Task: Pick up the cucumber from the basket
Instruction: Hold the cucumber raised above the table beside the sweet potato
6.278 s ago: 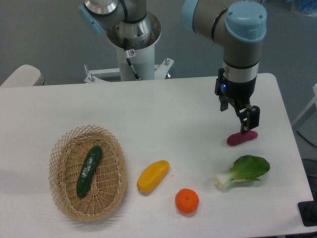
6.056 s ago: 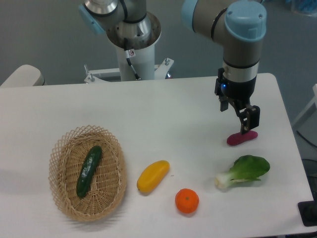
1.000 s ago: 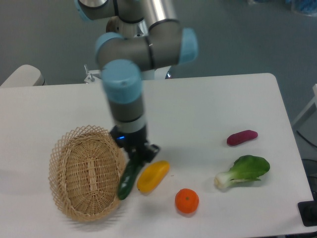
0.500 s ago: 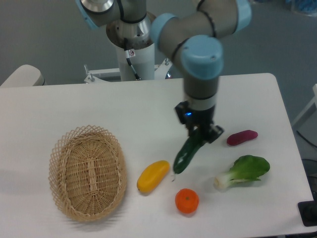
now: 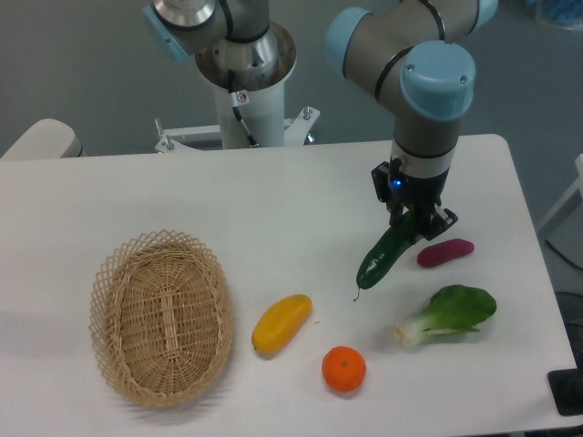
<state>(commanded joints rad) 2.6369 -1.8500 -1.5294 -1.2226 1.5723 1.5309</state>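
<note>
My gripper (image 5: 412,228) is shut on the upper end of the dark green cucumber (image 5: 385,256). The cucumber hangs tilted down to the left, over the table right of centre; I cannot tell whether its low tip touches the top. The tan wicker basket (image 5: 110,282) sits at the front left with nothing in it, far from the gripper.
A purple vegetable (image 5: 444,252) lies just right of the gripper. A bok choy (image 5: 450,314) lies below it. An orange (image 5: 343,368) and a yellow fruit (image 5: 281,322) lie toward the front centre. The arm's base column (image 5: 242,86) stands at the table's back edge.
The cucumber lay in the basket about six seconds ago while the gripper was over the purple vegetable. Over the last second the gripper carried the cucumber from beside the basket to the right.
</note>
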